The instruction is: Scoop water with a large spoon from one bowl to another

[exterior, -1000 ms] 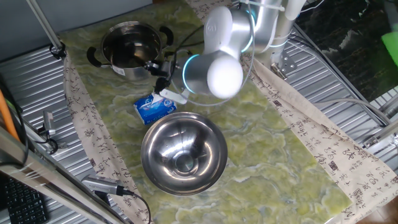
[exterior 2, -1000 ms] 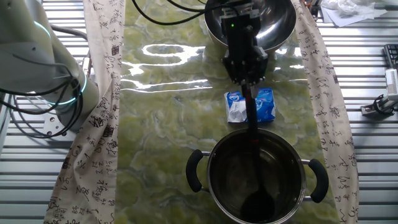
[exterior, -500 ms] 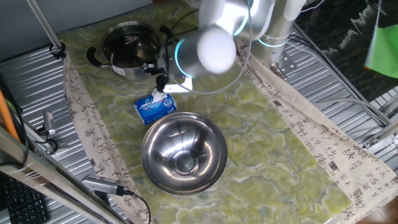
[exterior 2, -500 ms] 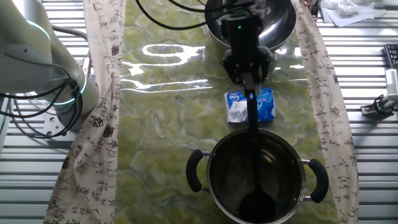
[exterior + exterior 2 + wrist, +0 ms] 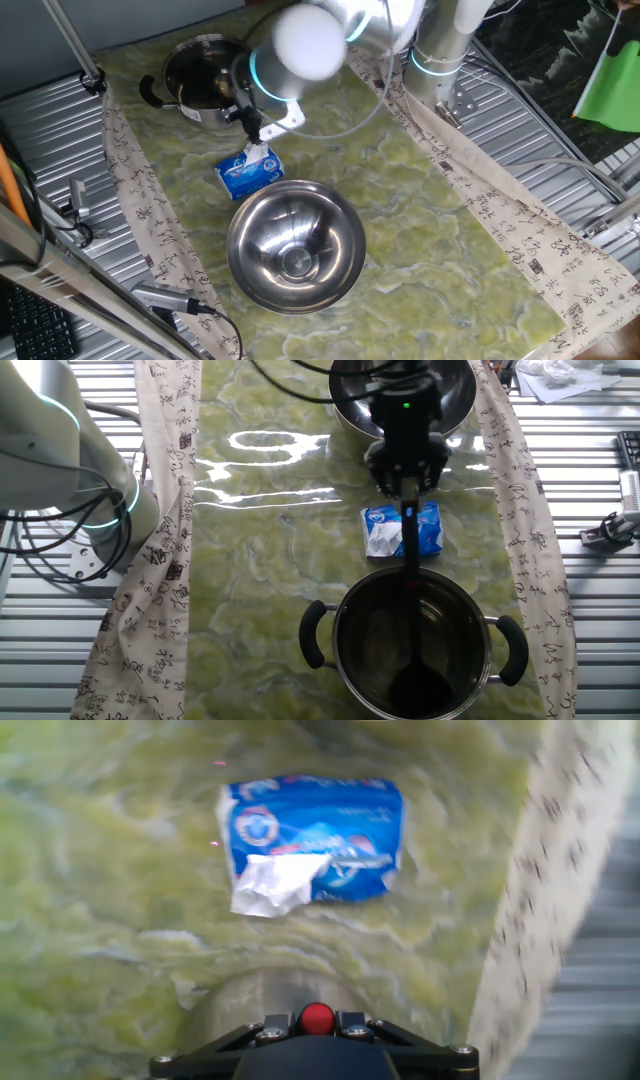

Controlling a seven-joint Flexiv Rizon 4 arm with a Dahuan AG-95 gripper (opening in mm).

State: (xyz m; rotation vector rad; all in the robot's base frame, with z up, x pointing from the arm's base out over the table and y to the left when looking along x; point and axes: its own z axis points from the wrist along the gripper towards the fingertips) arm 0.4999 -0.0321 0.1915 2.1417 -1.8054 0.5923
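Observation:
The large spoon (image 5: 412,575) is a slim dark utensil. Its handle runs from my gripper (image 5: 408,485) down into the steel pot (image 5: 350,660), and its scoop lies low inside the pot. My gripper is shut on the handle's top, and in the hand view the red end (image 5: 317,1017) sits between the fingers (image 5: 270,1026). In one fixed view the gripper (image 5: 248,120) hangs between the pot (image 5: 205,75) and the blue-and-white tissue pack (image 5: 250,172). The wide steel bowl (image 5: 295,245) stands nearer the front. Water is not discernible in either vessel.
The tissue pack (image 5: 400,528) lies on the green mat between pot and bowl, right under the hand (image 5: 310,840). Patterned cloth strips (image 5: 165,510) edge the mat. Cables and the arm's base (image 5: 70,460) stand at the side on the ribbed metal table.
The arm has swung toward the pot side and the gripper has shifted slightly with it. The spoon stays held, with its scoop still inside the pot.

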